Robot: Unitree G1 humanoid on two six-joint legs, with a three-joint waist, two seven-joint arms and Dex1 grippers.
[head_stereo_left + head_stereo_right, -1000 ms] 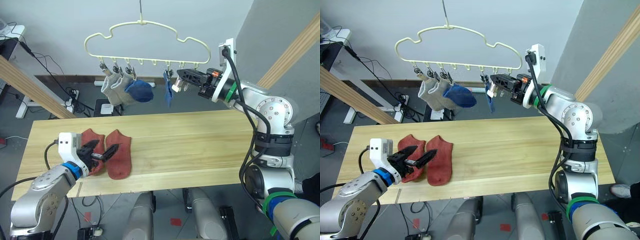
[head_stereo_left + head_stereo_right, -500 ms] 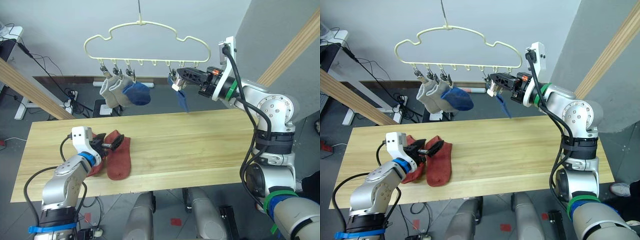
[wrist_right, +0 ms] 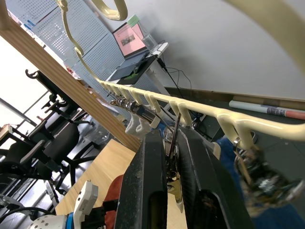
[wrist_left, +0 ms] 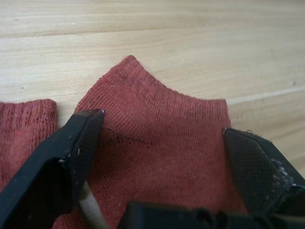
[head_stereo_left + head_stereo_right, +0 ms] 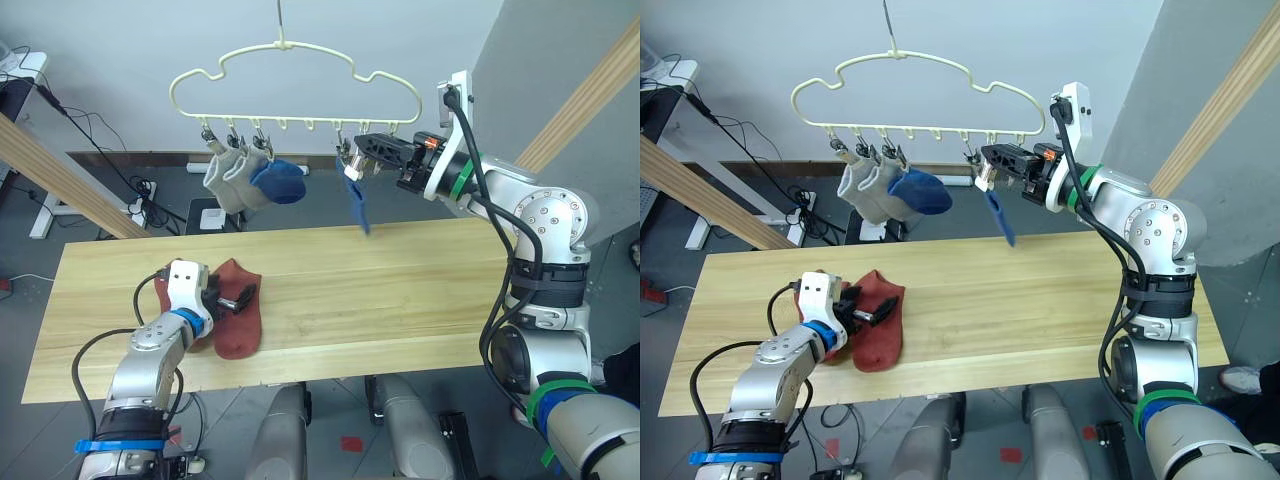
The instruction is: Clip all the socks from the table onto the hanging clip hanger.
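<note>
Left wrist view: the left gripper (image 4: 162, 143) is set open astride the cuff of a red sock (image 5: 238, 308) at the table's (image 5: 400, 290) near left, ready for a pinch; a second red sock (image 4: 24, 129) lies just beside it; up at the hanger (image 5: 290, 85), the right gripper (image 5: 352, 158) is closed on a clip (image 3: 170, 143), likely squeezing it; a blue sock (image 5: 358, 205) dangles below; two grey socks (image 5: 228, 180) and another blue (image 5: 280, 182) hang clipped at left.

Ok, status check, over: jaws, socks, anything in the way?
Left gripper jaws open, straddling rust-red sock on table. Right gripper shut on a clip at clip hanger; blue sock dangling there. No obstruction seen.
</note>
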